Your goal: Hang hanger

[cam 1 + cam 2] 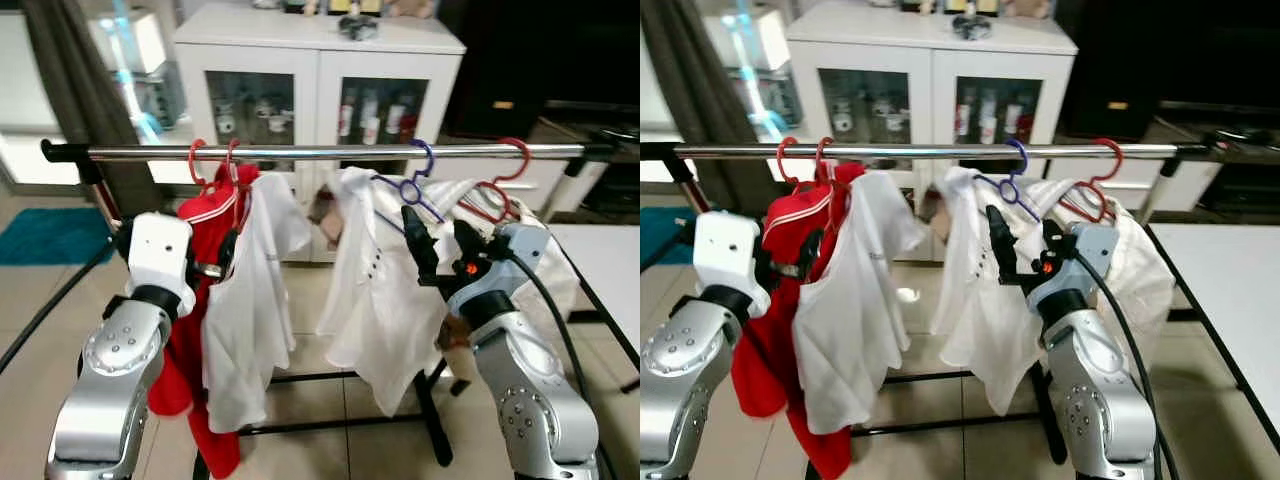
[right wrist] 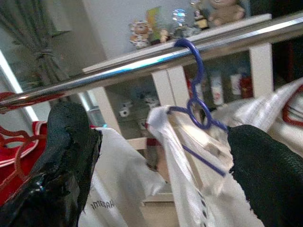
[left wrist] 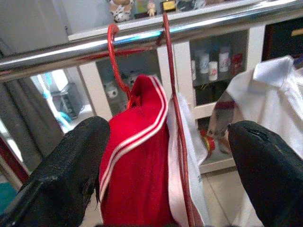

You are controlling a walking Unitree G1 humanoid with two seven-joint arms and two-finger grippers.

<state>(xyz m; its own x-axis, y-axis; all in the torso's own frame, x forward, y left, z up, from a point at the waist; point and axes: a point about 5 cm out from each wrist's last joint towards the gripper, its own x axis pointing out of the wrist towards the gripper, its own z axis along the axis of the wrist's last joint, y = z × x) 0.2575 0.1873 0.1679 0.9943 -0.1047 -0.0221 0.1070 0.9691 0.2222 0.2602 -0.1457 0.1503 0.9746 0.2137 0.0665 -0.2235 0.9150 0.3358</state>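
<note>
Fingers of the right gripper spread wide and empty, raised just below the blue hanger, which is hooked on the steel rail carrying a white shirt. Left gripper likewise gapes, empty, forearm lifted beside the red garment.

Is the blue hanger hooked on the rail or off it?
On. The blue hanger's hook curls over the metal rail, with a white shirt hanging from it. The right pincer sits open just below it.
</note>
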